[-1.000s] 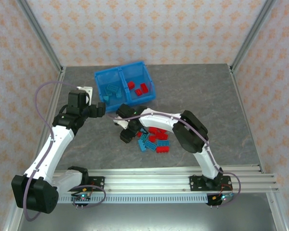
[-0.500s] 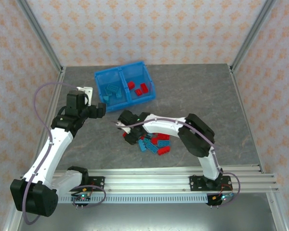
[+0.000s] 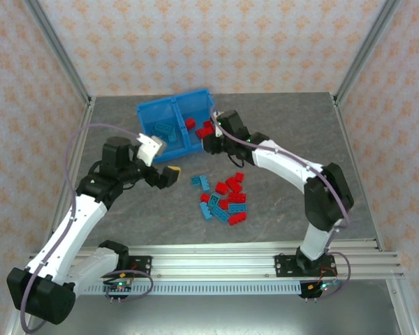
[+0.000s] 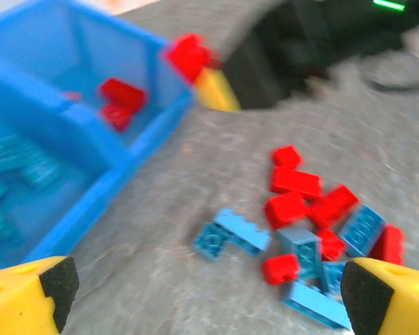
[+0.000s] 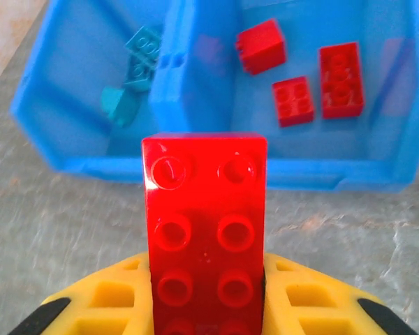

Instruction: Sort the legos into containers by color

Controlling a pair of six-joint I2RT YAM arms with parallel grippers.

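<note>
Having been lifted from the loose legos (image 3: 227,202) to the bin (image 5: 335,174), a red brick (image 5: 204,230) is pinched between the right fingers (image 5: 307,300); the left fingers (image 4: 28,296) are held spread wide

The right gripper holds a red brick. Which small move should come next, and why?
Probably ease the right gripper forward over the bin's right compartment, then open it. Its red brick sits short of the near wall. That compartment holds red bricks, the left compartment teal bricks.

Red/teal legos (image 3: 225,202) piled nr blue 2-compartment bin (image 3: 160,105).
</note>
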